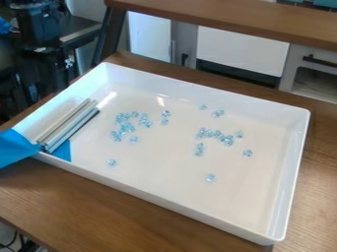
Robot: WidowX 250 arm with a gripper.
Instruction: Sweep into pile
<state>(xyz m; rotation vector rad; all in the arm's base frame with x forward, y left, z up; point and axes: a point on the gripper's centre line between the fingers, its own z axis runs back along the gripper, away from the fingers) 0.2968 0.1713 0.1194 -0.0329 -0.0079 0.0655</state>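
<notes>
Small clear-blue pieces lie scattered on the floor of a white tray, in two loose groups. One group (123, 129) is left of the middle, with a single piece (111, 162) lying apart below it. The other group (227, 140) is on the right, with one piece (247, 153) at its right and another (210, 177) nearer the front wall. The tray (178, 204) stands at a slant on the wooden table. Silvery bars (69, 124) rest side by side in its left corner, and a blue sheet or tape (15, 148) meets their lower end and crosses the tray's rim.
The tray's raised walls run all around the pieces. Behind it are a wooden shelf edge (230, 20) and white and grey cabinet fronts (242, 50). Black equipment (41, 22) stands at the upper left, beyond the brown table (99, 202).
</notes>
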